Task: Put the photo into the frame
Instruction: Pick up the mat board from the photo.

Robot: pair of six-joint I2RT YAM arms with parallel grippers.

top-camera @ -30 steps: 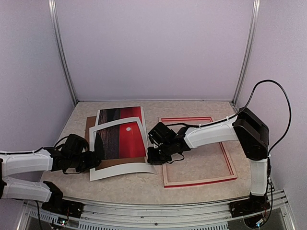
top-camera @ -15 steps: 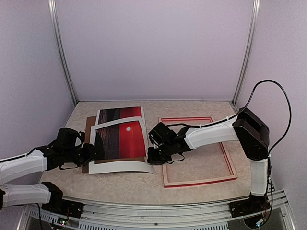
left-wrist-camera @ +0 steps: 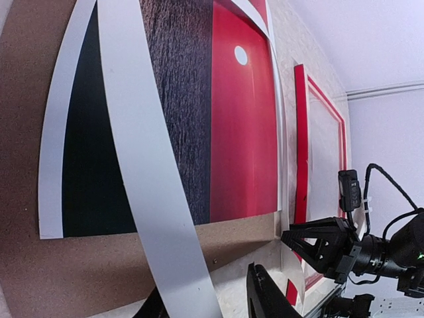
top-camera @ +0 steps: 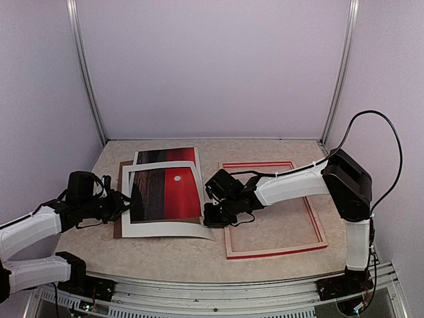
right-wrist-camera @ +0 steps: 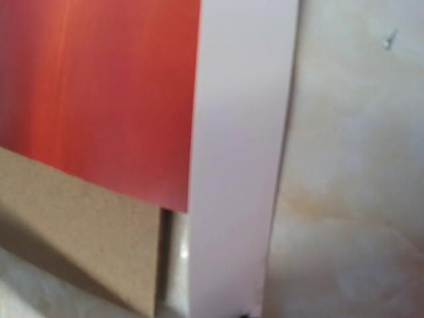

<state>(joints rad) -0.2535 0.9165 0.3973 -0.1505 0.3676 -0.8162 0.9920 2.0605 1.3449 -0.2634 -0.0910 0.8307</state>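
The photo (top-camera: pixel 173 192), half red with a white dot and half dark, lies on the brown backing board (top-camera: pixel 118 230) with the white mat (top-camera: pixel 162 229) over it. The red frame (top-camera: pixel 311 218) lies flat to the right. My left gripper (top-camera: pixel 118 202) is at the mat's left edge. In the left wrist view the mat's strip (left-wrist-camera: pixel 132 165) rises between the jaws of the left gripper (left-wrist-camera: pixel 209 288), with a gap beside one finger (left-wrist-camera: pixel 265 298). My right gripper (top-camera: pixel 213 215) is shut on the mat's lower right corner, which curls up. The right wrist view shows only mat (right-wrist-camera: pixel 238 165), photo (right-wrist-camera: pixel 99 86), board and table top.
The frame's left rail (left-wrist-camera: pixel 301 146) lies just right of the mat and right gripper (left-wrist-camera: pixel 291 238). Metal posts stand at the back corners, and walls enclose the table (top-camera: pixel 199 258) on three sides.
My left gripper has lifted and its jaws have narrowed. The mat's left side has shifted back and the mat sits squarer over the photo. The right arm has not moved.
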